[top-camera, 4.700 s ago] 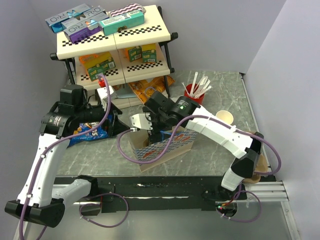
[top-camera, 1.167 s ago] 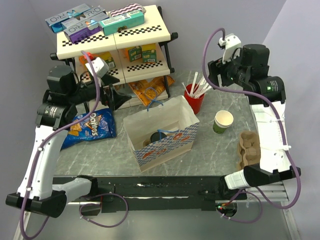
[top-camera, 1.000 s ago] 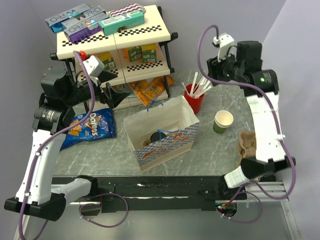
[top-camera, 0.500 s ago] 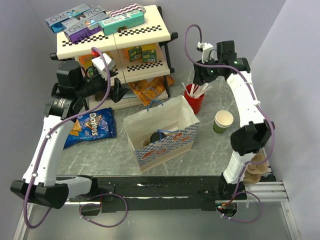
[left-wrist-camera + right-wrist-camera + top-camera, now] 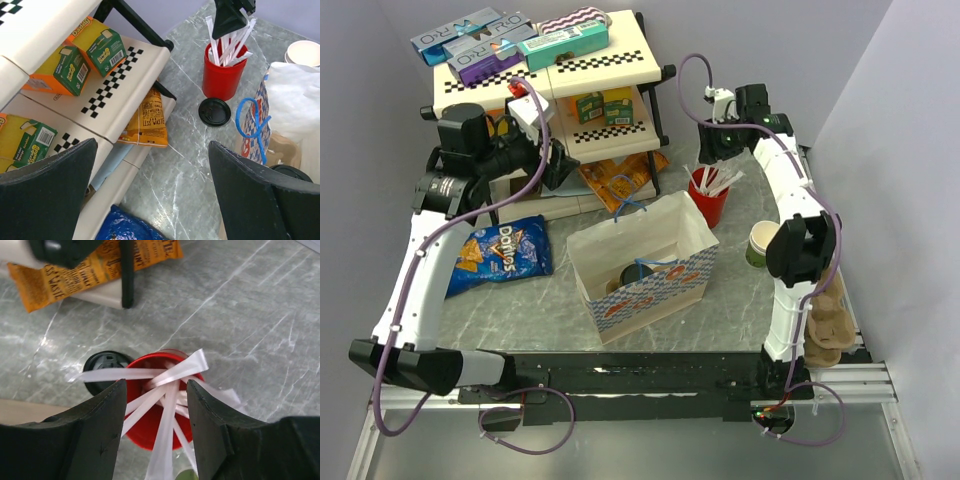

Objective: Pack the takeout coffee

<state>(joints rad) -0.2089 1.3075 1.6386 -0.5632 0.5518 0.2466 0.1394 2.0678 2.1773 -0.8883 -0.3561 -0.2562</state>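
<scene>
My left gripper gapes fully wide, empty. The bag holds the coffee, black lid up. At its 1 o'clock, my right gripper, partly open and empty, straddles white sticks in the red cup.

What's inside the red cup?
A bunch of white sticks stands in the red cup, fanning out over its rim. They cover the cup's bottom, so anything lying under them cannot be seen.

The marbled counter bore a shelf rack at back left, a blue chip bag before it, a paper bag mid-counter, a red cup with a black lid just beside it, a green cup, and a cardboard carrier at the right edge.
</scene>
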